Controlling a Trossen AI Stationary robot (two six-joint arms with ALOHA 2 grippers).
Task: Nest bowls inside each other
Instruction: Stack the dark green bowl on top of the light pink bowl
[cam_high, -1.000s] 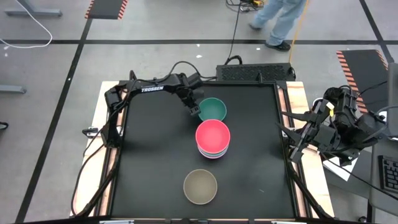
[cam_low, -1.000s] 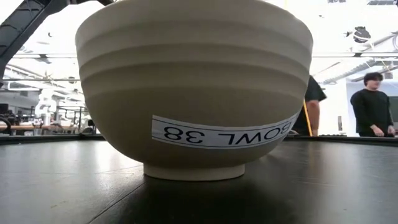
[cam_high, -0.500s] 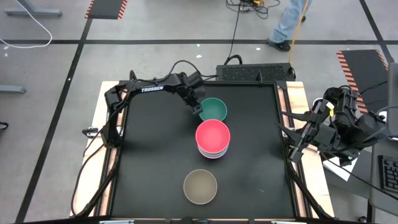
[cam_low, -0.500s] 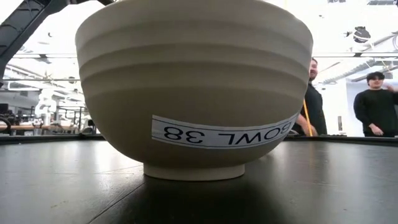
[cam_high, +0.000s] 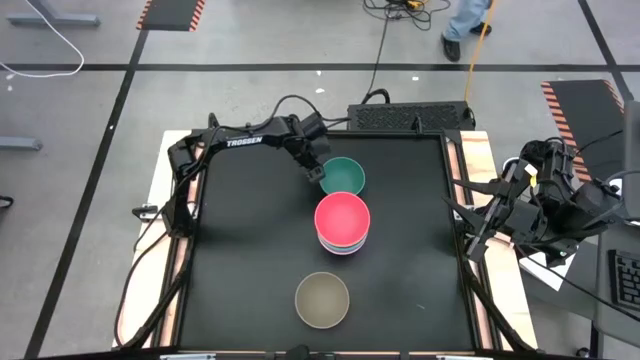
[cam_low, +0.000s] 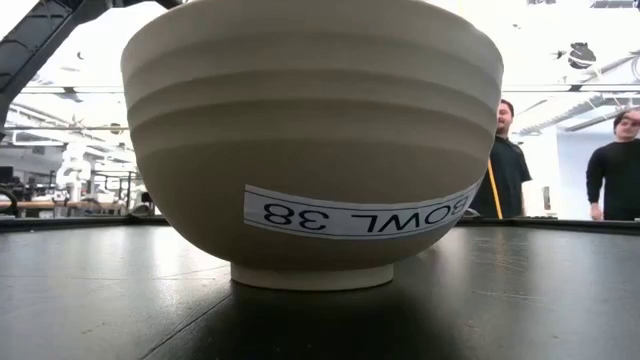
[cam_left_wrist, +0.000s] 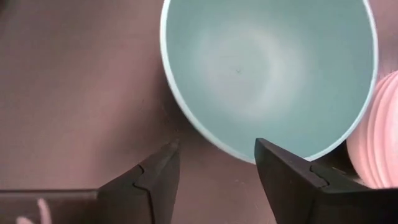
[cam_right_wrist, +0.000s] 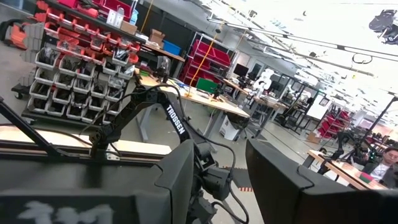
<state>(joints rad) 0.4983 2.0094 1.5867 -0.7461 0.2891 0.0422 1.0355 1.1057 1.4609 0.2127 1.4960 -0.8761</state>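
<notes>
Left gripper hung at the rim of the teal bowl, its jaws parted with one finger over the rim's inner side and the other finger outside over the black table; no grip showed. Just beyond that bowl stood the stack topped by the red-pink bowl, touching or nearly touching the teal one. Farther still, well apart from the gripper, sat the olive-grey bowl, upright on its foot and labelled "BOWL 38". At the table's right edge waited the right gripper, raised, jaws parted and empty. Two people stood in the room behind.
</notes>
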